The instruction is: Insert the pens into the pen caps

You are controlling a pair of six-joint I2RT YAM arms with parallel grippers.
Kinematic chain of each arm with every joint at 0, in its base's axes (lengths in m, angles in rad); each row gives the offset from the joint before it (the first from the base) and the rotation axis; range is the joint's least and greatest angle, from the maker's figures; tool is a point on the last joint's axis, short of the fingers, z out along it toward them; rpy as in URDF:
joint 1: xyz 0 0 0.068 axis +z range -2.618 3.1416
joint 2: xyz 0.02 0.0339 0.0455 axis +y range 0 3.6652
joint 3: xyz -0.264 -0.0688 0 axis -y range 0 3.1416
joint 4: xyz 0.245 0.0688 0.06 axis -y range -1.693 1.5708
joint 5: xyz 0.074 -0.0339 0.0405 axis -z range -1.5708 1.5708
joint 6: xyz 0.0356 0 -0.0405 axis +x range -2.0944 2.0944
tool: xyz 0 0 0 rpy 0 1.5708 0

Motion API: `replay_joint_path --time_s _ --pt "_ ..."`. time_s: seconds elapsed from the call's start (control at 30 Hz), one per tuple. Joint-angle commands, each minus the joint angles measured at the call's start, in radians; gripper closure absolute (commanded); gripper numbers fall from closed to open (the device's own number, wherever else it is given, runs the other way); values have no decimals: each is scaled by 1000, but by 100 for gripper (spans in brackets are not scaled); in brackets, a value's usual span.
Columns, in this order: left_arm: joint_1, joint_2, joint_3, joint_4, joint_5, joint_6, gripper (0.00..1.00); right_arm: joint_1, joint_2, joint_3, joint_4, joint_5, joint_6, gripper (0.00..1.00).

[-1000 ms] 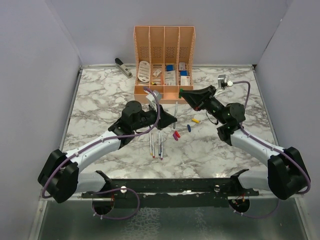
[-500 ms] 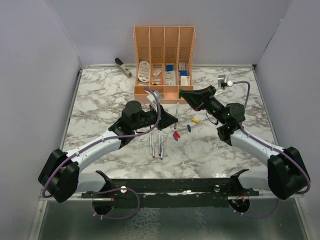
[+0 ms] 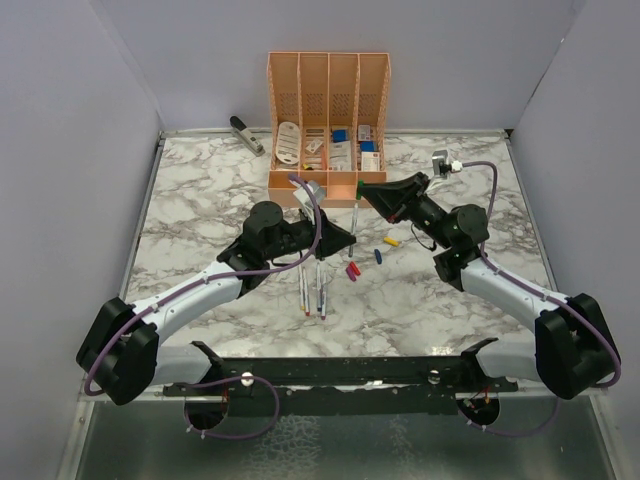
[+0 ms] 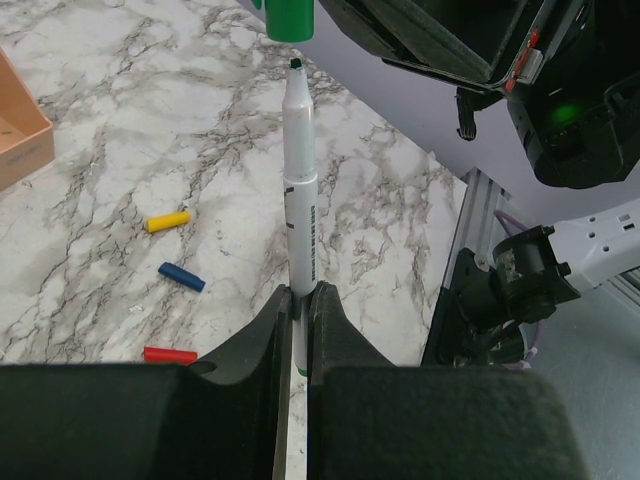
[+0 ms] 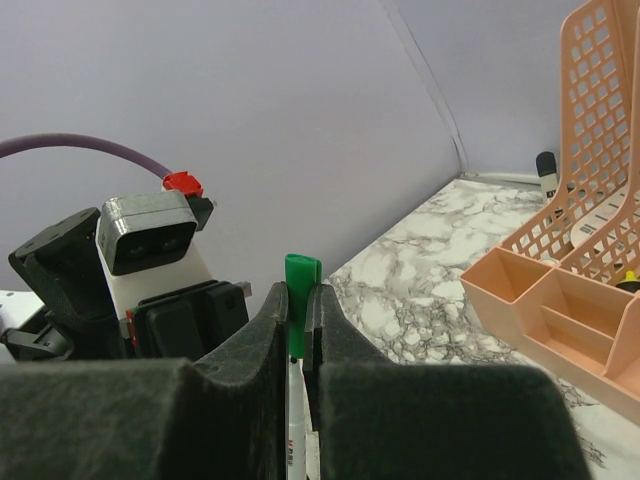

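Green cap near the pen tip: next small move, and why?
Probably push the green cap in the right end effector straight onto the tip of the pen. The left end effector grips the pen, and the cap hangs just short of the tip, roughly aligned.

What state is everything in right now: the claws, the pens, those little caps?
Left claw: shut on the thin white-grey marker pen.
That pen: uncapped, bare tip aimed at the cap.
Right claw: shut on the stubby green plastic cap.
Green cap: poised over the pen's tip, not on.
Yellow cap, blue cap, red cap: loose on the marble table.
Other pens: flat on the table, uncapped.
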Motion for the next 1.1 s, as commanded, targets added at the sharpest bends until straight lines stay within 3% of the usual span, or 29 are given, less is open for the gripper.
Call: replay_joint_path --time_s 0.0,1.07 --pt "3 4 28 37 -3 11 100 7 -9 -7 -7 -28 14 98" --pt "3 -28 27 42 -33 42 100 7 -8 -24 -57 -51 6 98"
